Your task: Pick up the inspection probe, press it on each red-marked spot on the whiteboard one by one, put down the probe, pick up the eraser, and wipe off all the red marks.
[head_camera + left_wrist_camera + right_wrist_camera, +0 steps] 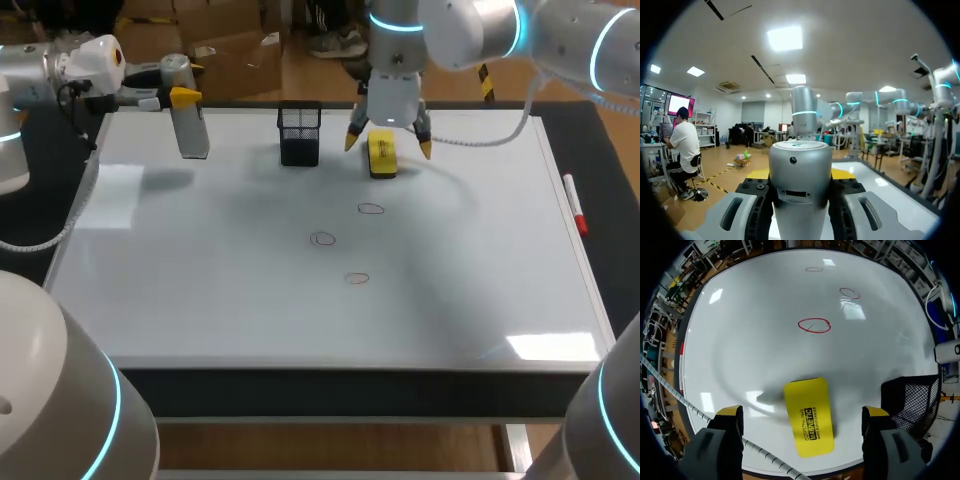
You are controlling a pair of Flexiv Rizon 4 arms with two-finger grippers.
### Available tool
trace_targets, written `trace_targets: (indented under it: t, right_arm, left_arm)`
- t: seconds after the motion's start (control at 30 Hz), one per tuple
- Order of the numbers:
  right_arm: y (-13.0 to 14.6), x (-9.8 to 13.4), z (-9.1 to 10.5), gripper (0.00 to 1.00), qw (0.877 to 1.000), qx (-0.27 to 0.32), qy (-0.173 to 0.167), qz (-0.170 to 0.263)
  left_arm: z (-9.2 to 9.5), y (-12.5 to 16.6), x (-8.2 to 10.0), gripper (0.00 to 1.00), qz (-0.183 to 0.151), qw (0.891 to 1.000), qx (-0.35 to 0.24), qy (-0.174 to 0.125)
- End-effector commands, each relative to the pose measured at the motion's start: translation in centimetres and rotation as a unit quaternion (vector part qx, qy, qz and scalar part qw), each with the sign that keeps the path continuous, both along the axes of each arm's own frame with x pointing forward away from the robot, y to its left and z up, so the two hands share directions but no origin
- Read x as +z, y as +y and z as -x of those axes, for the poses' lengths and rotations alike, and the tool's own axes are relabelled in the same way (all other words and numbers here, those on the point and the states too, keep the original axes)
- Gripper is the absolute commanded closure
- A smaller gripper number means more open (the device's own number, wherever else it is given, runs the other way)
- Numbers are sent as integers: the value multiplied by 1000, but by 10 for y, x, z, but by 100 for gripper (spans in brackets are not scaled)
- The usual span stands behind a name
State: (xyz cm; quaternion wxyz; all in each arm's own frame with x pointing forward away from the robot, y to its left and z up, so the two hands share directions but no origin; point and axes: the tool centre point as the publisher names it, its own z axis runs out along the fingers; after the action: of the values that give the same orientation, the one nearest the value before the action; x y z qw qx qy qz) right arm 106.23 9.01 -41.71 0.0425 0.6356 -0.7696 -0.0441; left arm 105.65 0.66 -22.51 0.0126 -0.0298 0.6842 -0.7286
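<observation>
L gripper [180, 98] clamped on the silver cylindrical metal probe [192, 125], pinched from both sides. Probe is upright over the far-left corner of the flat white whiteboard [200, 300]; can't tell if its base touches the board. L wrist cam: probe [800, 185] fills the gap btw the fingers [757, 202]

R gripper [388, 140] spread wide, holding nothing, hanging just above the yellow rectangular eraser [382, 158]. Eraser lies flat near the far edge, approx mid-width. R wrist cam: eraser [810, 415] sits btw the two yellow fingertips [730, 412], clear gap each side, no contact

3 red marks (hand-drawn ovals) mid-board, unwiped:
- far oval [371, 209], closest to eraser
- middle oval [322, 238], left of it
- near oval [357, 279], toward the front edge

Black mesh pen cup [300, 133] stands at the far edge, just left of eraser, not touching it. White marker w/ red cap [575, 205] lies along the right edge. White cable [480, 140] trails over the far-right part of the board, by the R arm
</observation>
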Motion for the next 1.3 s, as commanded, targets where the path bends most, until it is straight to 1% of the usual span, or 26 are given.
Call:
trace_targets:
  t: [0.03, 0.3, 0.47, 0.53, 0.57, 0.6, 0.63, 0.67, 0.7, 0.73, 0.77, 0.8, 0.93, 1.13, 1.3]
  right_arm:
    - [-1, 1, -4, 0, 1000, -1, 0, 3]
    - [0, -2, -10, 0, 1000, 1, 2, 3]
    - [5, -4, -12, 0, 1000, 13, 7, 3]
    - [5, -6, -13, 9, 1000, 18, 10, 5]
    - [5, -6, -14, 11, 1000, 18, 12, 6]
    - [5, -7, -14, 16, 1000, 21, 14, 5]
    - [5, -7, -14, 17, 1000, 22, 15, 5]
    - [5, -7, -14, 21, 1000, 22, 15, 6]
    - [5, -7, -14, 53, 1000, 22, 15, 6]
    - [5, -6, -14, 76, 1000, 22, 15, 6]
    - [5, -6, -14, 92, 1000, 21, 15, 6]
    - [5, -5, -13, 100, 1000, 20, 15, 7]
    - [4, 2, -8, 100, 1000, 18, 12, 8]
    - [-4, 14, -3, 100, 1000, 3, -2, 8]
    - [-19, 28, -1, 100, 1000, -22, -12, 3]
  left_arm:
    - [-1, 0, 1, 100, -1, 1000, -1, 0]
    - [-1, 0, 1, 100, -1, 1000, -1, 0]
    - [-1, 0, 1, 100, -1, 1000, -1, 0]
    - [-1, 0, 1, 100, -1, 1000, -1, 0]
    - [-1, 0, 1, 100, -1, 1000, -1, 0]
    - [-1, 0, 1, 100, -1, 1000, -1, 0]
    - [-1, 0, 1, 100, -1, 1000, -1, 0]
    - [-1, 0, 1, 100, -1, 1000, -1, 0]
    - [-1, 0, 1, 100, -1, 1000, -1, 0]
    - [-1, 0, 1, 100, -1, 1000, -1, 0]
    - [-1, 0, 1, 100, -1, 1000, -1, 0]
    - [-1, 0, 1, 100, -1, 1000, -1, 0]
    - [-1, 0, 1, 100, -1, 1000, -1, 0]
    - [-1, 0, 1, 100, -1, 1000, -1, 0]
    - [-1, 0, 1, 100, -1, 1000, -1, 0]
